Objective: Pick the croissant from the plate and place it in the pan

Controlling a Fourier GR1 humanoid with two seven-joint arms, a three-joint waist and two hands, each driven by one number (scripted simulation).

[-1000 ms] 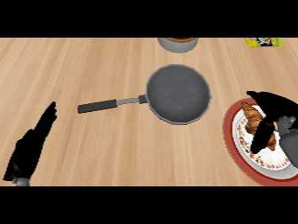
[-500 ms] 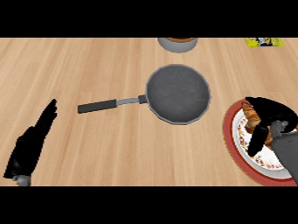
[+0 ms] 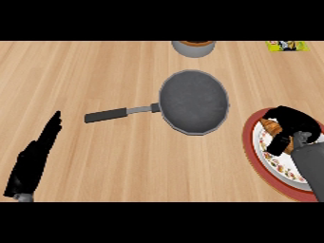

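A grey pan (image 3: 194, 101) with a black handle (image 3: 111, 114) pointing left lies mid-counter, with nothing in it. At the right edge sits a red-rimmed plate (image 3: 252, 144) with a patterned white centre. On its upper part lies the brown croissant (image 3: 271, 126), mostly hidden. My right hand (image 3: 294, 124) is curled over it, fingers and thumb wrapped round the pastry. My left hand (image 3: 35, 156) rests open at the lower left, fingers straight and pointing up, far from the pan.
A grey bowl (image 3: 192, 47) with brown contents stands at the counter's far edge, above the pan. A yellow-green packet (image 3: 287, 45) lies at the far right. Bare wood spreads between my left hand and the pan handle.
My right hand has dropped lower onto the plate and its fingers have curled in round the croissant. The left hand, pan and plate have not moved.
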